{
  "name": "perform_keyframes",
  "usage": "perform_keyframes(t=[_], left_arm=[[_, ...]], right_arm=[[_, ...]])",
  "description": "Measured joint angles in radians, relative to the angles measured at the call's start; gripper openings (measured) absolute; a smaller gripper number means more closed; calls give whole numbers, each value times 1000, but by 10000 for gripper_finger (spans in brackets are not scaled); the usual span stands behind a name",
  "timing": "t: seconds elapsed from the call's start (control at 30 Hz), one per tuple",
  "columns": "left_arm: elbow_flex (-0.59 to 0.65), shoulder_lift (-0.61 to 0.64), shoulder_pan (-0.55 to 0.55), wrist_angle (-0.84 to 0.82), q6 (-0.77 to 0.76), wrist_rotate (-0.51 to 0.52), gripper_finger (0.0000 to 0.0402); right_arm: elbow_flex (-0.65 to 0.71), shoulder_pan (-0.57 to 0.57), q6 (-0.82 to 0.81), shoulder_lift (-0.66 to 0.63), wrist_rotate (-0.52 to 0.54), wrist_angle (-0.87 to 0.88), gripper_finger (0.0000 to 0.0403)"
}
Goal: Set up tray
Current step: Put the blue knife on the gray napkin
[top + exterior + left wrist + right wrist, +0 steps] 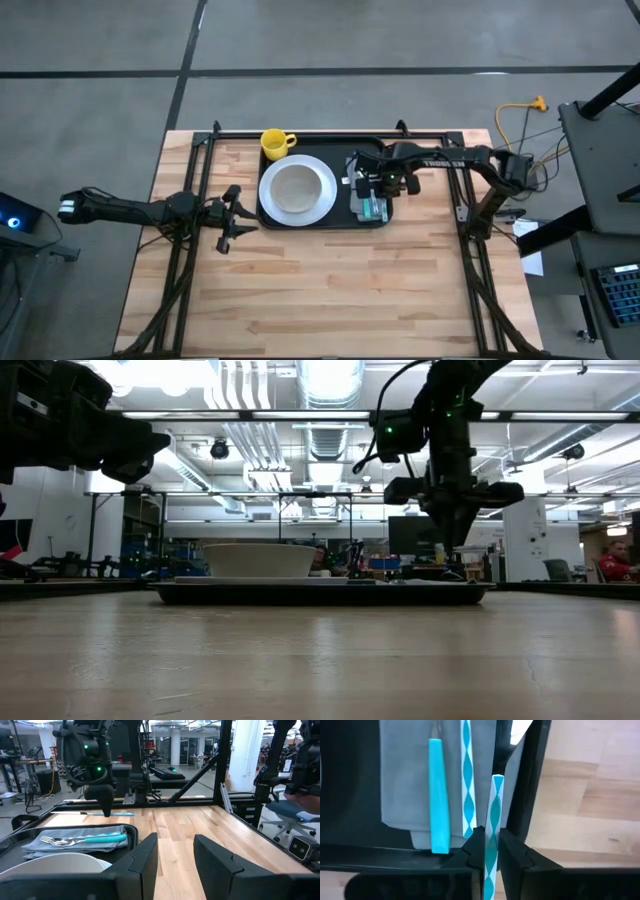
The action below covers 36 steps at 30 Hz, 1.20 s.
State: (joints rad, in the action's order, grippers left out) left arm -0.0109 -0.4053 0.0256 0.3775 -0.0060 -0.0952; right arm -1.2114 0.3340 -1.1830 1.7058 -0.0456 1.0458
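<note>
The black tray (325, 222) lies mid-table and carries a white plate (298, 190) with a bowl (260, 560) on it. A yellow mug (275, 143) stands at its far left corner, and a grey napkin (405, 780) lies on its right part. On the napkin lie a teal-handled fork (439, 795) and a utensil with a teal-and-white twisted handle (466, 780). My right gripper (373, 190) hangs over the napkin, pointing down, shut on a second twisted-handle utensil (494, 815). My left gripper (238, 216) waits open beside the tray's left rim. My right gripper pinches the teal-and-white twisted handle (491, 837) between its two fingers (470, 852), coming from above and pointing down. The handle's blade end (497, 780) sticks out past the fingertips, beside the napkin's edge and the tray's right rim (527, 780). Whether the utensil rests on the tray does not show.
Bare wooden table (330, 290) stretches in front of the tray toward the near edge, with more to its right (585, 795). A black frame rail (330, 133) runs along the far edge behind the mug. A yellow cable (520, 110) lies on the floor beyond the right arm.
</note>
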Motion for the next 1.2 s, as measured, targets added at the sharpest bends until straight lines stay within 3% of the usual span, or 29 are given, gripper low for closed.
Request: perform_keyframes(t=[1.2], left_arm=[[0, 0, 0, 0, 0, 0, 108]], right_arm=[[30, 102, 103, 105, -8, -156, 22]])
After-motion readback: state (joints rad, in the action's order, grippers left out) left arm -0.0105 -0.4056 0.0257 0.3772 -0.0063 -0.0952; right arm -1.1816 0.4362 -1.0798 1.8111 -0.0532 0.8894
